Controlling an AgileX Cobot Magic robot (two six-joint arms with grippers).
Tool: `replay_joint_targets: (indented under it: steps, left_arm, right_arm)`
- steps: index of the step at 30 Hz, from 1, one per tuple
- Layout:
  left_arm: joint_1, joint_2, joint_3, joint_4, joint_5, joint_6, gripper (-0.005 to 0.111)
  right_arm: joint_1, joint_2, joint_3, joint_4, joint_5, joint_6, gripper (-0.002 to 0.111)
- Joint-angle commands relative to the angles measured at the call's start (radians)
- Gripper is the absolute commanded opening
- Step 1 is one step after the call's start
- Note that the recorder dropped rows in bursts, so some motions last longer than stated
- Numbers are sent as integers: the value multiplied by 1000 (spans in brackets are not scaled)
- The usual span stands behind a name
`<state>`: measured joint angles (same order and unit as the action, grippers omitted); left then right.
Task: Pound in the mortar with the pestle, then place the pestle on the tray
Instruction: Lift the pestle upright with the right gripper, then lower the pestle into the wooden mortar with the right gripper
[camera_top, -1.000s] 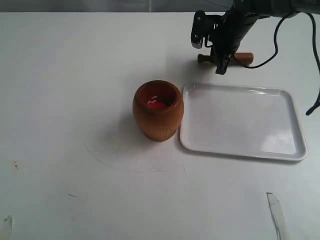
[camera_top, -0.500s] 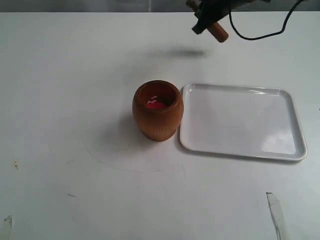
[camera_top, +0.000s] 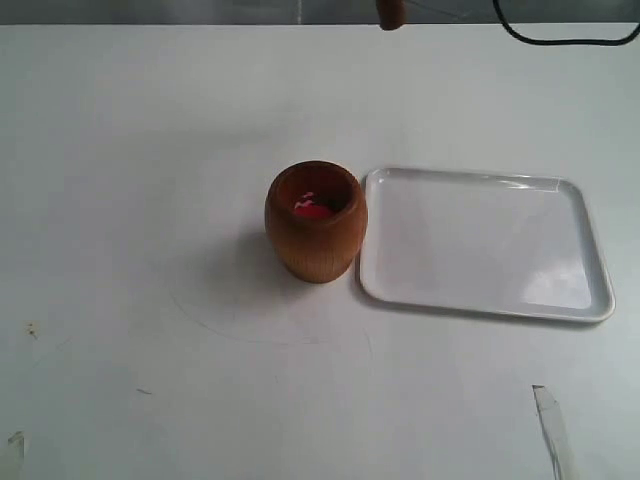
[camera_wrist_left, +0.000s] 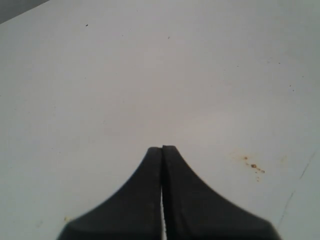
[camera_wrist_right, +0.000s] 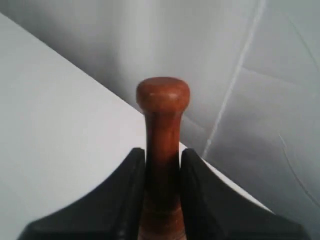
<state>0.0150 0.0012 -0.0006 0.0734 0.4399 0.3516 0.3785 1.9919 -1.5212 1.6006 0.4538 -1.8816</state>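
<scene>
The reddish-brown mortar (camera_top: 315, 221) stands upright mid-table with red bits inside. Right beside it lies the white tray (camera_top: 575, 300), with nothing on it. In the right wrist view my right gripper (camera_wrist_right: 163, 156) is shut on the pestle (camera_wrist_right: 162, 125), whose knob end sticks out past the fingertips. In the exterior view only the pestle's thick end (camera_top: 390, 14) shows at the top edge, high above the table behind the tray; the gripper itself is out of frame there. My left gripper (camera_wrist_left: 162, 149) is shut on nothing, above bare table.
The white table (camera_top: 150, 150) has a faint pencilled arc in front of the mortar. A strip of tape (camera_top: 552, 430) lies at the front right. Brown specks (camera_wrist_left: 254, 165) mark the table near the left gripper. A black cable (camera_top: 560, 38) hangs at the top right.
My right gripper has lifted the pestle off the table behind the tray and carried it up and slightly left, almost out of the exterior view. Mortar and tray have not moved.
</scene>
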Motion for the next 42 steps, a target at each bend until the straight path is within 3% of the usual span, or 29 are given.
replay_joint_targets:
  steps: [1,5,7,9,11,13,16,19,22,25,28,31,35,38,42]
  left_arm:
    - [-8,-1,1,-7,-3,-8,0]
    - [-8,-1,1,-7,-3,-8,0]
    - [-8,-1,1,-7,-3,-8,0]
    - [-8,-1,1,-7,-3,-8,0]
    - [-8,-1,1,-7,-3,-8,0]
    - [-8,-1,1,-7,-3,-8,0]
    - [-8,-1,1,-7,-3,-8,0]
    - [-8,-1,1,-7,-3,-8,0]
    - [-8,-1,1,-7,-3,-8,0]
    - [-8,-1,1,-7,-3,-8,0]
    - [-8,-1,1,-7,-3,-8,0]
    - [-8,-1,1,-7,-3,-8,0]
    - [-8,-1,1,-7,-3,-8,0]
    - [-8,-1,1,-7,-3,-8,0]
    - [-8,-1,1,-7,-3,-8,0]
  right_arm:
    - [-7,-111,139,144,243,-212,0]
    - [-2,-205,238,144,194,-263,0]
    - [27,-246,250,-8,-59,-264,0]
    - [80,-271,258,-53,-521,-264,0]
    - [100,-271,232,-66,-841,-234,0]
    - [84,-290,229,-140,-946,-72,0]
    - [32,-354,263,-435,-865,485,0]
    - [3,-414,331,-972,-949,1307,0]
    - [-20,-441,413,-1690,-1129,2054,0]
    - [-28,-443,446,-2114,-1240,2398,0]
    - [-10,-443,496,-2338,-1293,2496,0]
    - [-9,-443,571,-2447,-1399,2548,0]
    - [-9,-441,675,-2517,-1540,2597,0]
    - [7,-441,760,-2536,-1675,2528,0]
    - [56,-428,863,-2478,-1675,2470,0]
